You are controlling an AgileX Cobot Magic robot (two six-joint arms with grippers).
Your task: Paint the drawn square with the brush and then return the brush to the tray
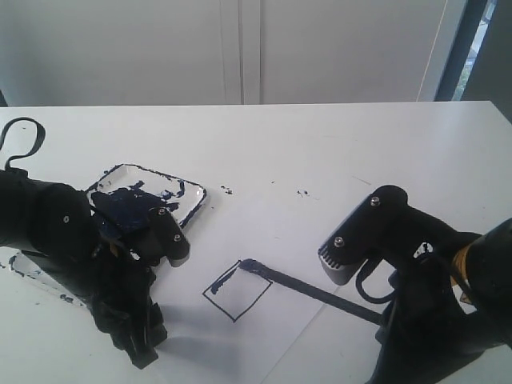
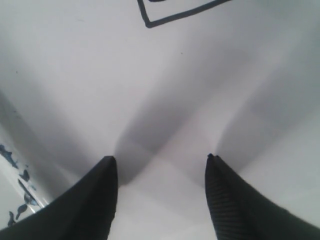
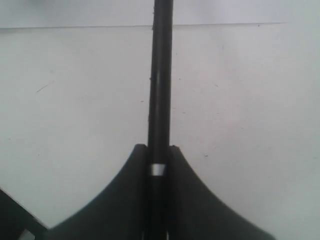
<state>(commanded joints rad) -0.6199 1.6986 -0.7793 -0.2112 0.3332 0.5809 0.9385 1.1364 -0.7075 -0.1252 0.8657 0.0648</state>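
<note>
The drawn square [image 1: 237,290] is a thin black outline on the white paper [image 1: 272,240], with a stroke of dark blue paint inside, along its left side; one corner of it [image 2: 172,15] shows in the left wrist view. The brush [image 1: 312,288] slants from the lower right, its dark blue tip at the square's far corner. My right gripper [image 3: 159,147] is shut on the brush handle [image 3: 161,85] beside its pale band. In the exterior view the right gripper's jaws are hidden behind its wrist. The paint-smeared tray [image 1: 190,200] lies at the left, partly behind the left arm. My left gripper [image 2: 161,159] hangs open over bare paper, near the square.
Dark paint specks [image 1: 304,193] dot the table beyond the paper. The left arm's black body [image 1: 120,272] covers much of the tray and the table's left front. A black cable loop [image 1: 20,132] lies at the far left.
</note>
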